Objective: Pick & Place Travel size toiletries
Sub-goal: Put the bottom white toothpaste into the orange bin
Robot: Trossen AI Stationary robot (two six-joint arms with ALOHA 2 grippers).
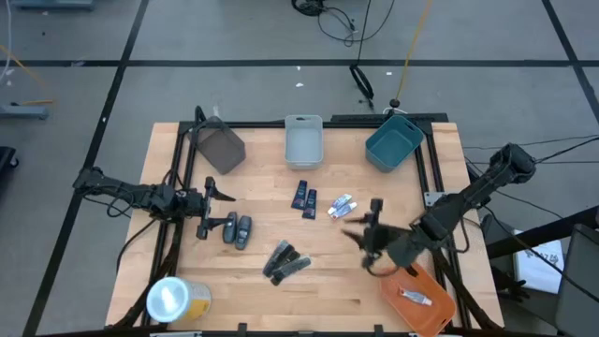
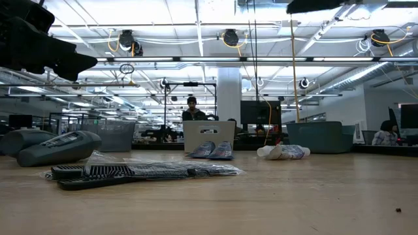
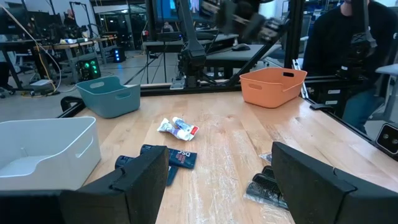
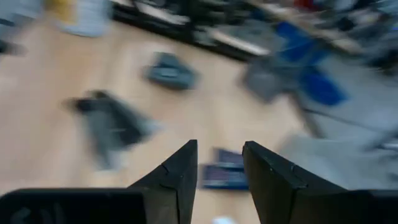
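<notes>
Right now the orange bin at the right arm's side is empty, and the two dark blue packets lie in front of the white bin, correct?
Not quite. The orange bin is not empty: the high view shows a silvery-white tube lying in it. The two dark blue packets do lie in front of the white bin.

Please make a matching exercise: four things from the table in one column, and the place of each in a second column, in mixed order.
Things:
1. orange plastic bin
2. yellow roll with a white top
3. two dark blue flat packets
4. two dark grey oval pieces

Places:
A. table middle, just in front of the light grey plastic bin
B. near corner on the left arm's side
C. near corner on the right arm's side, a silvery-white tube inside
D. beside the left gripper

Pairs: 1-C, 2-B, 3-A, 4-D
</notes>
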